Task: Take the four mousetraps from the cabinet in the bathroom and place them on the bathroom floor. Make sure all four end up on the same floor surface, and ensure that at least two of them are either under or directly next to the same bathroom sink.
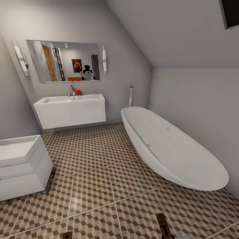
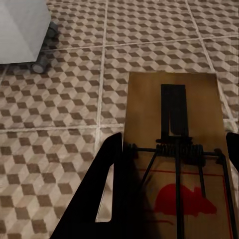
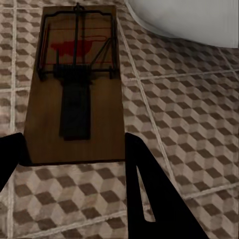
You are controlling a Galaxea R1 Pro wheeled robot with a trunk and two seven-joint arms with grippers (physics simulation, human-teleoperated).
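I am looking across the bathroom floor point(image 1: 96, 172) toward the sink point(image 1: 71, 109) on the far wall, with the bathtub point(image 1: 172, 149) running along the right side and a small drawer unit point(image 1: 21, 166) sitting at the left. In the left wrist view, my left fingers point(image 2: 172, 189) are gripping a mousetrap point(image 2: 172, 124) by its sides, holding it flat above the tiles. In the right wrist view, my right fingers point(image 3: 74, 159) are gripping a second mousetrap point(image 3: 74, 99) at its near end, close to the tub's curved edge. Both traps are hanging over the floor near the bottom edge of the head view.
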